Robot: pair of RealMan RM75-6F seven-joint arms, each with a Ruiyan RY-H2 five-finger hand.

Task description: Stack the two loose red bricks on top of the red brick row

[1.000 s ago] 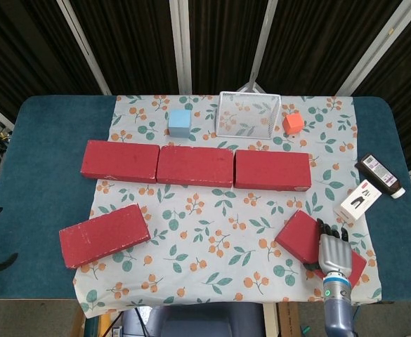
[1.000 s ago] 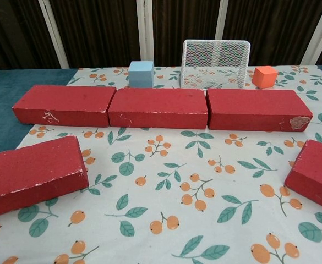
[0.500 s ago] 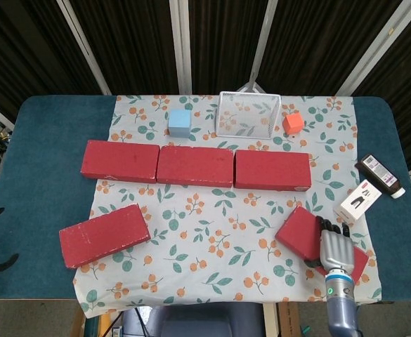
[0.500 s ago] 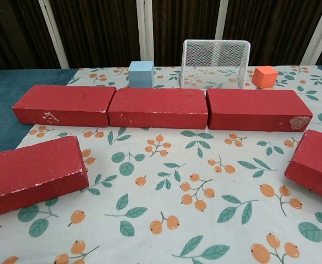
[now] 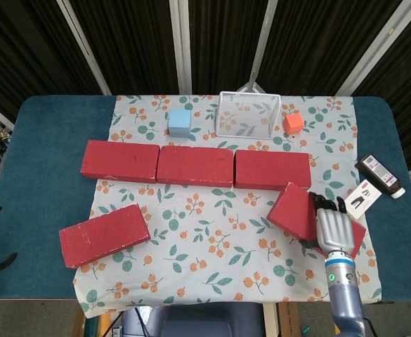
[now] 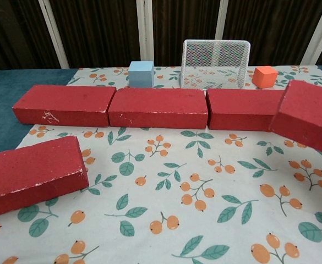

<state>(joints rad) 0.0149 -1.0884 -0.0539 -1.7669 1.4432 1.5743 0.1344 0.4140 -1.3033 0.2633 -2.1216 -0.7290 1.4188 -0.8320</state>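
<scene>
Three red bricks form a row [image 5: 194,166] across the patterned cloth, also seen in the chest view [image 6: 158,107]. A loose red brick [image 5: 104,235] lies at the front left [image 6: 31,175]. My right hand [image 5: 334,229] grips the second loose red brick [image 5: 294,210], lifted and tilted just in front of the row's right end [image 6: 309,115]. In the chest view that brick covers the right end of the row, and only a dark sliver of the hand shows at the right edge. My left hand is at the far left edge of the head view.
Behind the row stand a light blue cube [image 5: 180,122], a white mesh basket [image 5: 248,114] and an orange cube [image 5: 293,123]. A dark bottle [image 5: 379,175] and a small white box [image 5: 357,201] lie at the right on the blue table [image 5: 43,161].
My right hand has lifted the right loose brick off the cloth and carried it up and toward the row's right end. The left loose brick has not moved.
</scene>
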